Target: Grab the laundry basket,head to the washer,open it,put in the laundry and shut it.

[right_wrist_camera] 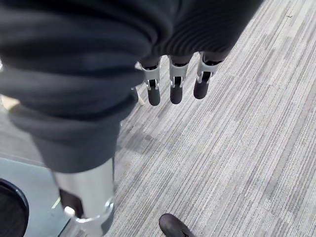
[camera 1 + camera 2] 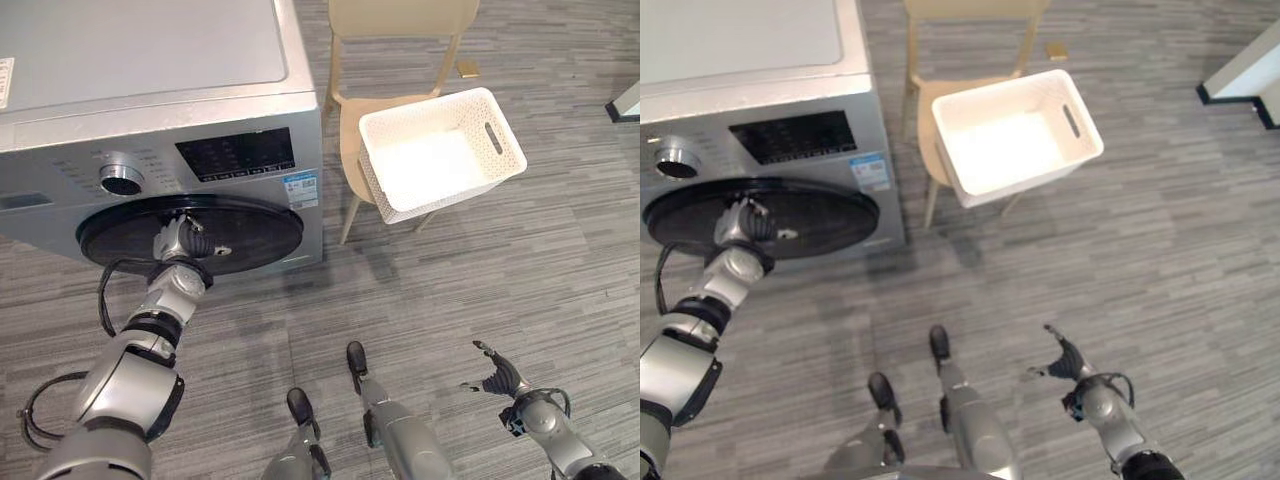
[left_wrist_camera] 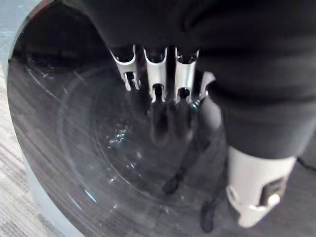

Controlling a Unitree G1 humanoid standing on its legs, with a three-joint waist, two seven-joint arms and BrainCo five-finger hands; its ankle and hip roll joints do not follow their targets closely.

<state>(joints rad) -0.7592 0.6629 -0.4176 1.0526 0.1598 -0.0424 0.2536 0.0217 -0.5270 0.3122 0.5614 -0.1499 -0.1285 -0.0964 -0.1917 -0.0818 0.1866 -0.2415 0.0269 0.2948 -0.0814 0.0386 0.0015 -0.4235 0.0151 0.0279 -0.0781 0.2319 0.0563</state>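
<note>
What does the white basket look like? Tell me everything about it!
The white basket is a rectangular tub that looks like plastic, with walls full of tiny holes and a slot handle cut in one end. Its inside looks empty, with only a bright white bottom showing. It sits a bit tilted on the seat of a tan chair, just right of the washer, above grey striped floor. Neither hand touches it.

The washer [image 2: 160, 110] stands ahead to my left, its round door [image 2: 190, 232] facing me. My left hand [image 2: 178, 240] rests against that door. Just right of the washer a chair [image 2: 395, 40] carries the laundry basket [image 2: 440, 152] on its seat. My right hand [image 2: 498, 380] hangs over the floor [image 2: 560, 260], well apart from both.
</note>
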